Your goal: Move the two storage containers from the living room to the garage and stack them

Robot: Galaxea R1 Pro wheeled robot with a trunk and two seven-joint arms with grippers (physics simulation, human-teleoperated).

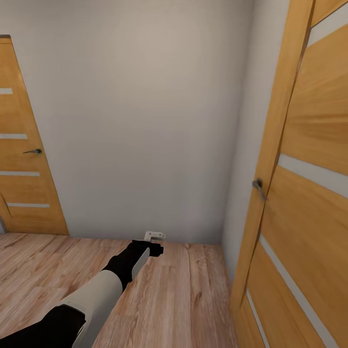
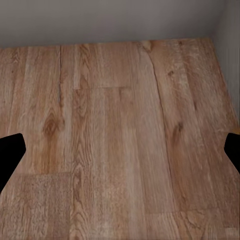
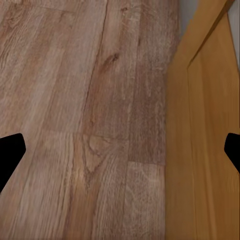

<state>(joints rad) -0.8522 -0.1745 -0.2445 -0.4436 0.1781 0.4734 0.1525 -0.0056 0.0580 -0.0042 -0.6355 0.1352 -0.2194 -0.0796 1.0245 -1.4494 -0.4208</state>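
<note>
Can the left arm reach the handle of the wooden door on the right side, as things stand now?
Probably yes. The left gripper hangs open and empty, low over the wood-plank floor. The door handle sits higher, to its right, with nothing between them. The arm would need to rise and swing across.

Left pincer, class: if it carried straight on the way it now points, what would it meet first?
Probably the light wood-plank floor: the left wrist view looks down along the open left pincer onto bare planks, with the grey-white wall beyond. Depth is hard to judge.
</note>
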